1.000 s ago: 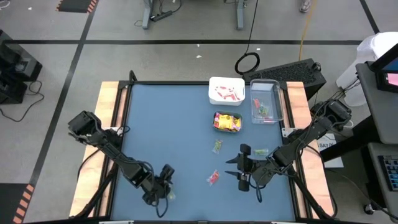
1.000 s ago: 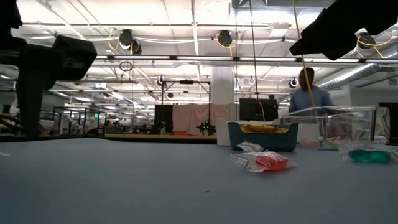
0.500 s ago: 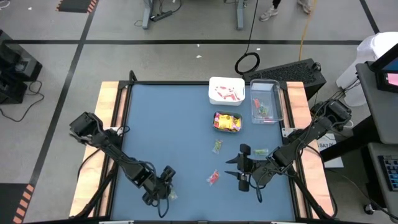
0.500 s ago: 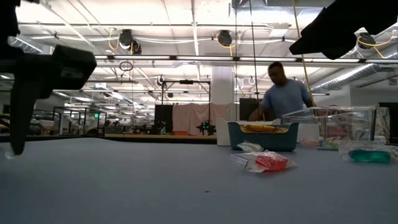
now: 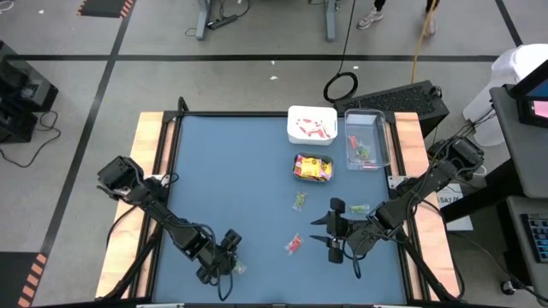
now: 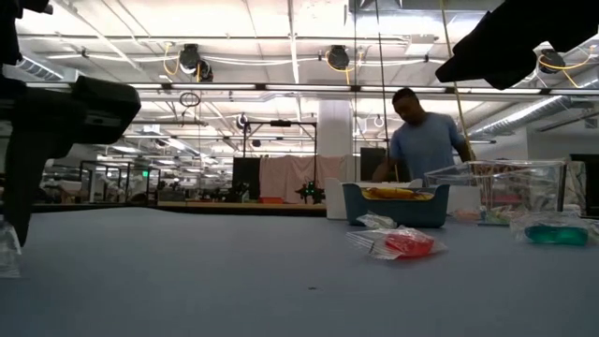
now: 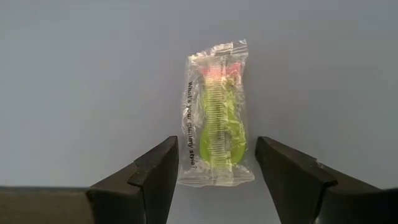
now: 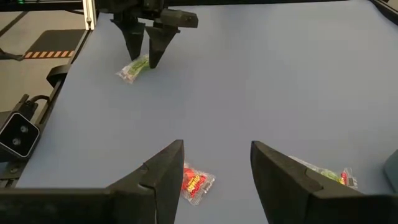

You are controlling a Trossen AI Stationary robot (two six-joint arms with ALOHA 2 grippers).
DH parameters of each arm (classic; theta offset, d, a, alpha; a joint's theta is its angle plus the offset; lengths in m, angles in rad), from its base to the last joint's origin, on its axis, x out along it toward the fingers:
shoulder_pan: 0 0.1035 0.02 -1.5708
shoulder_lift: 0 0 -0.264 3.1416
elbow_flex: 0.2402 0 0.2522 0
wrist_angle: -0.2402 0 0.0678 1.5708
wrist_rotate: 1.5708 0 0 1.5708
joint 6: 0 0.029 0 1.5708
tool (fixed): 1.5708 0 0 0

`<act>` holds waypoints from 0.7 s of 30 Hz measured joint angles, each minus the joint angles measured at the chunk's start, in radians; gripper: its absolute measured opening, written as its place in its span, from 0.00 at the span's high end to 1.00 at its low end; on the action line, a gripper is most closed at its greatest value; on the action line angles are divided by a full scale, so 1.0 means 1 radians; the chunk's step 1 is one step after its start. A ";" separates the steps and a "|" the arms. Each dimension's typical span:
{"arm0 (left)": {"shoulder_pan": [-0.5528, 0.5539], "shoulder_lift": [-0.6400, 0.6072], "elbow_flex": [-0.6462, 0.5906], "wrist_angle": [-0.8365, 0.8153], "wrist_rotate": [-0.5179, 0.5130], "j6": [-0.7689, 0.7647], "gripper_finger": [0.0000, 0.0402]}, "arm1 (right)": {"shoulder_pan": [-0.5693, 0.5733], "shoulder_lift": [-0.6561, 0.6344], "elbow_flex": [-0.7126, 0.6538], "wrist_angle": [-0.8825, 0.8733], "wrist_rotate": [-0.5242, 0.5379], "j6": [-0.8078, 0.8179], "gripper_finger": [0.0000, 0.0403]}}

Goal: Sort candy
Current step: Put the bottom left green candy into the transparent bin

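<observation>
Blue table [image 5: 231,180]: left pincer [image 7: 214,165] wide astride green candy [image 7: 214,134]; right pincer [image 8: 214,168] wide, empty.

From table level I see a red clear-wrapped candy [image 6: 401,243] lying on the blue table [image 6: 234,281], with a smaller clear-wrapped piece [image 6: 374,222] just behind it. Beyond them stands a teal container [image 6: 393,203] holding yellow packets [image 6: 397,194], beside a clear container [image 6: 505,192]. A green piece [image 6: 554,233] lies at the right. A dark arm [image 6: 47,122] looms left, probably the left one. A person [image 6: 421,140] stands behind.
</observation>
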 joint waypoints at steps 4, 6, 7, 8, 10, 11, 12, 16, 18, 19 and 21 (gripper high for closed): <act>0.000 0.000 0.000 0.005 -0.026 -0.032 0.44 | 0.000 0.000 0.000 0.000 0.000 0.000 0.56; 0.000 0.000 0.000 0.009 -0.042 -0.054 0.44 | 0.000 0.000 0.000 0.000 0.000 0.000 0.56; 0.000 0.000 0.000 0.012 -0.049 -0.056 0.45 | 0.000 0.000 0.000 0.000 0.000 0.000 0.56; 0.000 0.001 0.000 0.015 -0.052 -0.056 0.46 | 0.000 0.000 0.000 0.000 0.000 0.000 0.56; -0.002 0.001 0.000 0.020 -0.056 -0.055 0.49 | 0.000 0.000 0.000 0.000 0.000 0.000 0.56; -0.004 0.002 -0.001 0.025 -0.060 -0.055 0.51 | 0.000 0.000 0.000 0.000 0.000 0.000 0.56; -0.004 0.002 -0.001 0.031 -0.062 -0.055 0.53 | 0.000 0.000 0.000 0.000 0.000 0.000 0.56; -0.004 0.002 -0.001 0.035 -0.064 -0.055 0.61 | 0.000 0.000 0.000 0.000 0.000 0.000 0.56; -0.004 0.002 -0.001 0.035 -0.064 -0.055 0.64 | 0.000 0.000 0.000 0.000 0.000 0.000 0.56; -0.004 0.002 -0.001 0.035 -0.064 -0.054 0.66 | 0.000 0.000 0.000 0.000 0.000 0.000 0.56; -0.004 0.002 -0.001 0.035 -0.064 -0.054 0.68 | 0.000 0.000 0.000 0.001 0.000 0.000 0.56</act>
